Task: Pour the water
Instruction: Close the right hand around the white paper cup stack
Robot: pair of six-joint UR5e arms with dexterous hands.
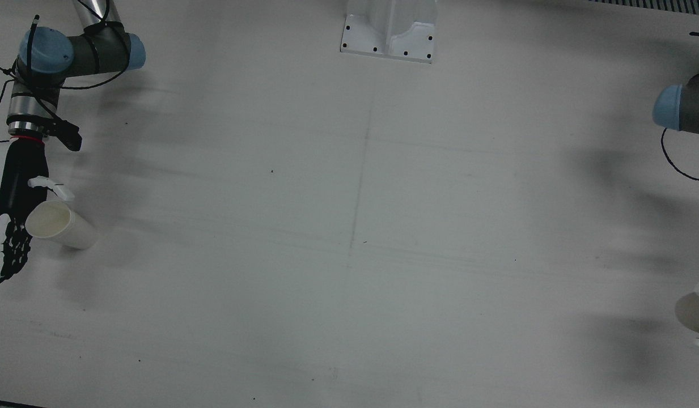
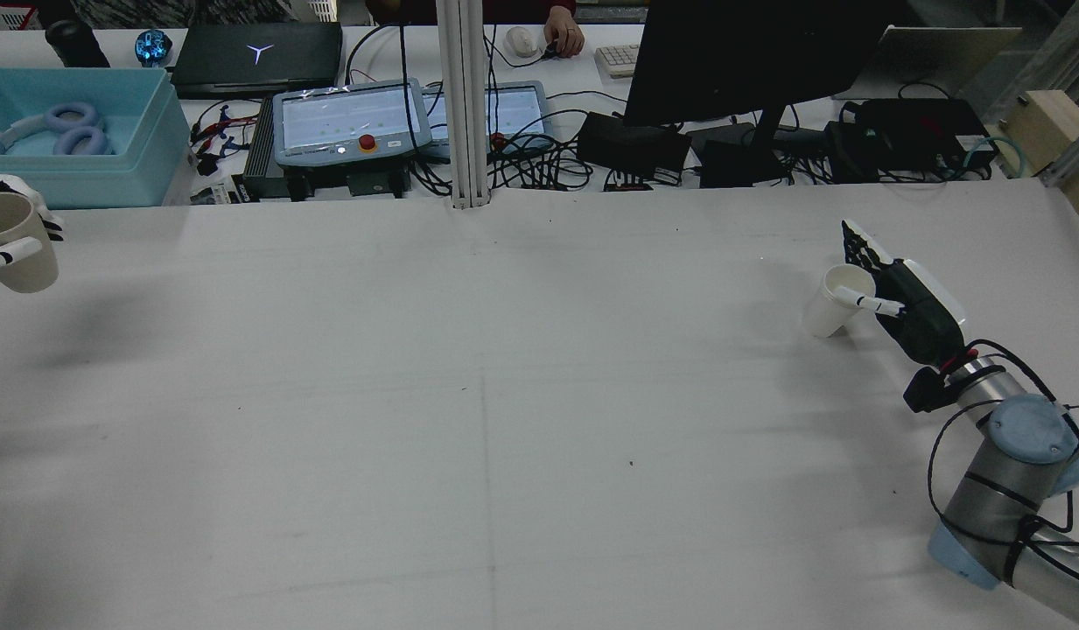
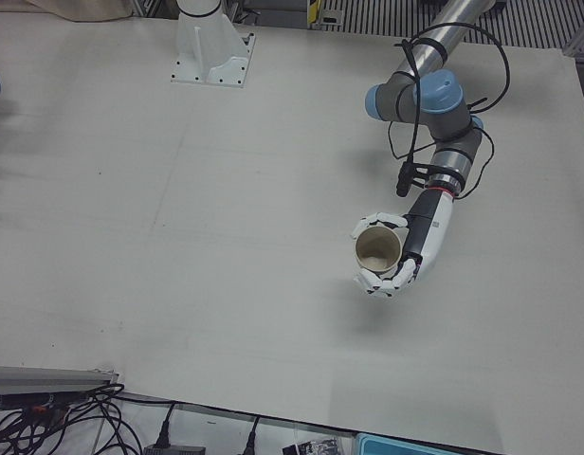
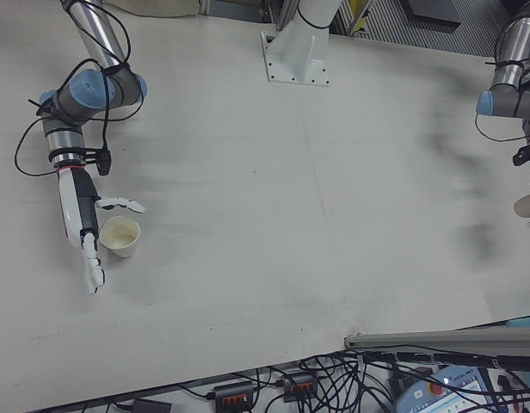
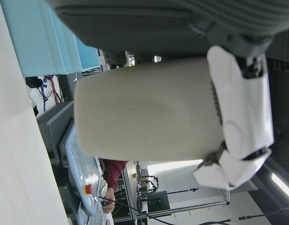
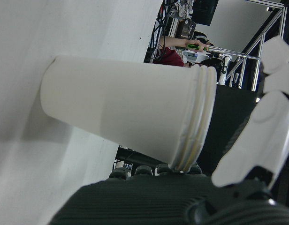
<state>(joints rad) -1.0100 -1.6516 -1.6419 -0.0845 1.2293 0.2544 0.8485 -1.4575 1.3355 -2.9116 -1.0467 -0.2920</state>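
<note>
front view: we see the right hand (image 1: 17, 221) beside a white paper cup (image 1: 60, 225) standing on the table (image 1: 349, 238), fingers spread wide, not closed on it.
rear view: the same cup (image 2: 835, 302) stands by the table's right edge.
left-front view: the left hand (image 3: 406, 251) curls around a beige cup (image 3: 377, 248) (lifted, mouth toward the camera).
left hand view: fingers (image 5: 238, 117) wrap the cup's side.

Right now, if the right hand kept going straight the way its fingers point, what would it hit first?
Probably nothing. The right hand points toward the operators' side of the table, alongside the cup, and the surface ahead looks bare to the edge. Its height above the table is unclear.
</note>
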